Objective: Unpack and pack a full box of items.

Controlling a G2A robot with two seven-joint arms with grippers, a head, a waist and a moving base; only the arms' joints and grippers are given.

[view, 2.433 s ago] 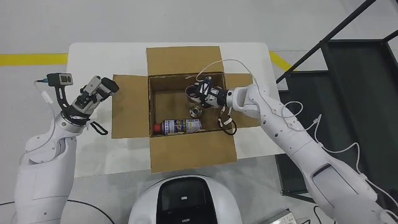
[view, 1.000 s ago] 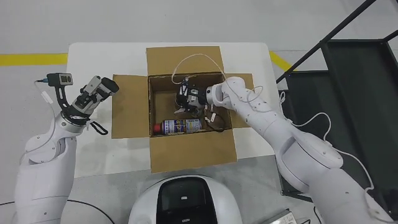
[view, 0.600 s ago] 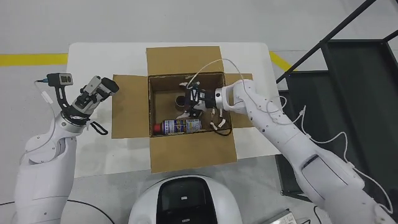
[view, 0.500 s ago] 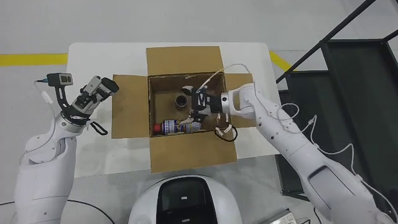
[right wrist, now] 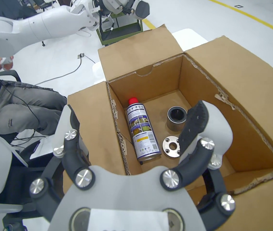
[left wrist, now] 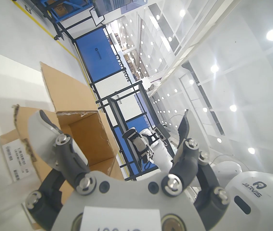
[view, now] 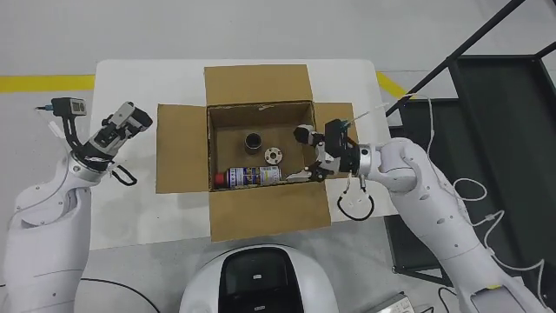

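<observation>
Open cardboard box (view: 257, 83) on the table (view: 130, 78) holds a red-capped spray can (view: 252, 176) lying along its near wall, an upright dark metal sleeve (view: 253, 142) and a flat steel flange (view: 274, 154) just beside it. Right gripper (view: 301, 155) spread, empty, over the box's right rim; left gripper (view: 129, 117) spread, empty, left of the box.

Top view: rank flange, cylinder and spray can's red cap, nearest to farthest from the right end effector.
1. Flat silver metal flange, centre of the brown cardboard box.
2. Short grey metal cylinder, farther in.
3. Red plastic cap, at left wall.

the box (view: 257, 83) is matt cardboard, the flange (view: 273, 154) metal.
</observation>
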